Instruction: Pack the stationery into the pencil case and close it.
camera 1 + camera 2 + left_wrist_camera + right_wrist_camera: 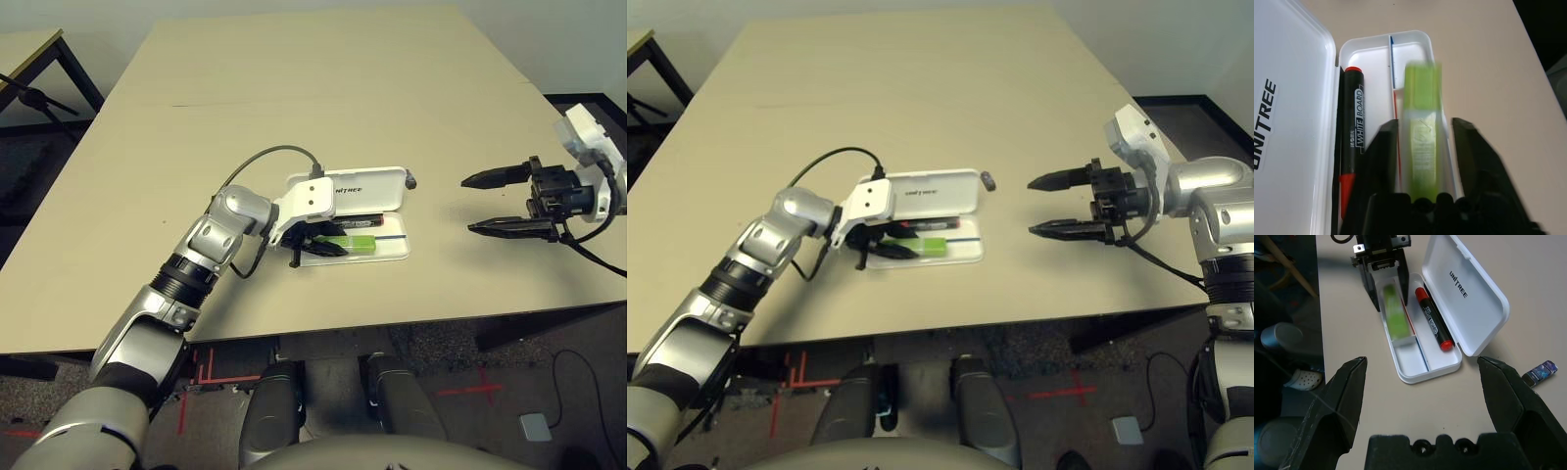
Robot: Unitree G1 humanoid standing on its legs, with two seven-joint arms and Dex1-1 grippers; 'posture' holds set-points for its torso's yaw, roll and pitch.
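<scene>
Reading "UNITREE", pencil case (1288, 112); "WHITE BOARD", marker (1354, 147).

- The pencil case (377, 243) sits open on the table (294, 108), a bit toward the robot's side of centre, lid flipped back at 12 o'clock from the tray.
- The marker (1433, 324) lies in the tray, in the lane next to the hinge.
- The flat stick (1421, 128) lies in the tray too, in the lane at 6 o'clock from the marker, divider between them.
- The left gripper (315, 240) is at the tray's 9 o'clock end, a finger either side of the stick.
- The tiny piece (988, 180) lies on the table just off the lid's corner, around 2 o'clock from the tray.
- The right gripper (1060, 206) hangs at 3 o'clock from the case, well apart from it, jaws spread wide.
</scene>
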